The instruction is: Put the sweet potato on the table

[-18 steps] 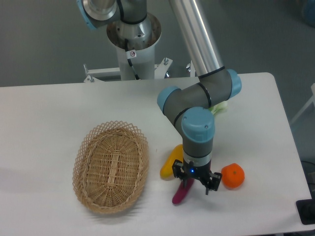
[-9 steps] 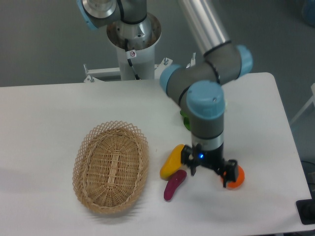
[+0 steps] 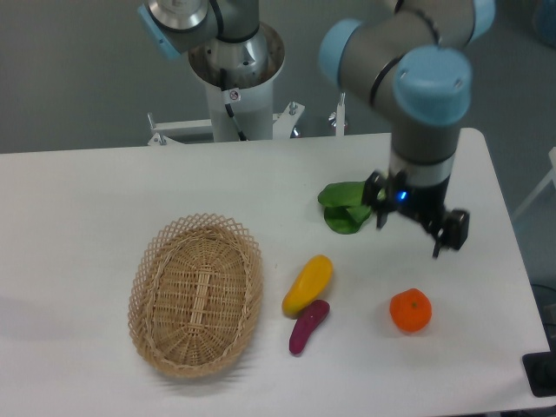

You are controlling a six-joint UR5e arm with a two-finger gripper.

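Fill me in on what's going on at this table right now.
The robot arm is handling nothing right now. Its hand hangs open and empty above the table, up beside some green leafy vegetable. The sweet potato lies on the table, just below the yellow fruit and outside the wicker basket. An orange sits to its right. The placing looks done.
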